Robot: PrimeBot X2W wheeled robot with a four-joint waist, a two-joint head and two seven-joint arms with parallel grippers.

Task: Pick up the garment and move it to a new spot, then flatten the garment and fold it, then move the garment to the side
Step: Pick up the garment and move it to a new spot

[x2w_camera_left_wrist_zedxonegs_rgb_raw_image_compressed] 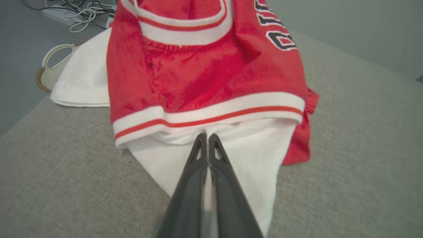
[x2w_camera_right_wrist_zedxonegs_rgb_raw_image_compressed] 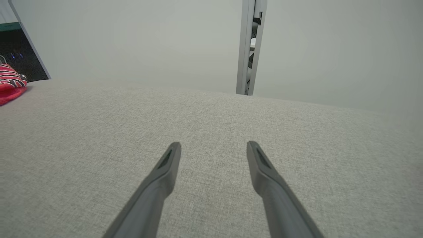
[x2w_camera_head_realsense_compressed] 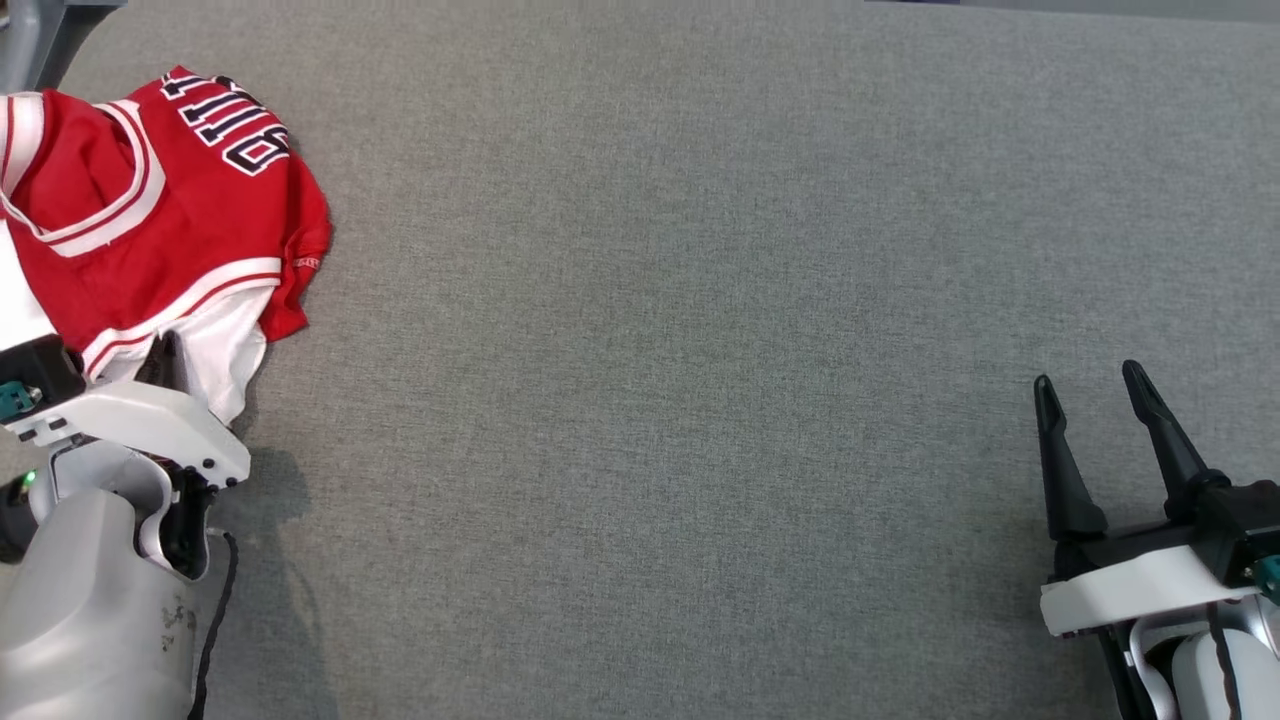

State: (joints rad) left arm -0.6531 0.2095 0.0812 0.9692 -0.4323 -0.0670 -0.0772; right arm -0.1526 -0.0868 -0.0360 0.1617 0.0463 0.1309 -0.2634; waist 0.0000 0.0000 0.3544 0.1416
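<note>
The garment (x2w_camera_head_realsense_compressed: pixel 170 200) is a red jersey with white trim, dark lettering and a white layer underneath, crumpled at the far left of the grey cloth surface (x2w_camera_head_realsense_compressed: pixel 700 350). My left gripper (x2w_camera_head_realsense_compressed: pixel 165 360) reaches into its near edge. In the left wrist view the two fingers of my left gripper (x2w_camera_left_wrist_zedxonegs_rgb_raw_image_compressed: pixel 207 136) are pressed together on the white fabric just under the red hem of the garment (x2w_camera_left_wrist_zedxonegs_rgb_raw_image_compressed: pixel 205 76), with a pale sliver pinched between them. My right gripper (x2w_camera_head_realsense_compressed: pixel 1090 385) stands open at the lower right, and between the fingers of my right gripper (x2w_camera_right_wrist_zedxonegs_rgb_raw_image_compressed: pixel 214 147) there is nothing. A bit of the garment (x2w_camera_right_wrist_zedxonegs_rgb_raw_image_compressed: pixel 10 86) shows far left.
Beyond the surface's left edge, cables and a power strip (x2w_camera_left_wrist_zedxonegs_rgb_raw_image_compressed: pixel 76 13) lie on the floor beside a beige looped handle (x2w_camera_left_wrist_zedxonegs_rgb_raw_image_compressed: pixel 49 62). A grey upright post (x2w_camera_right_wrist_zedxonegs_rgb_raw_image_compressed: pixel 249 46) stands behind the far edge. The surface stretches wide between the two arms.
</note>
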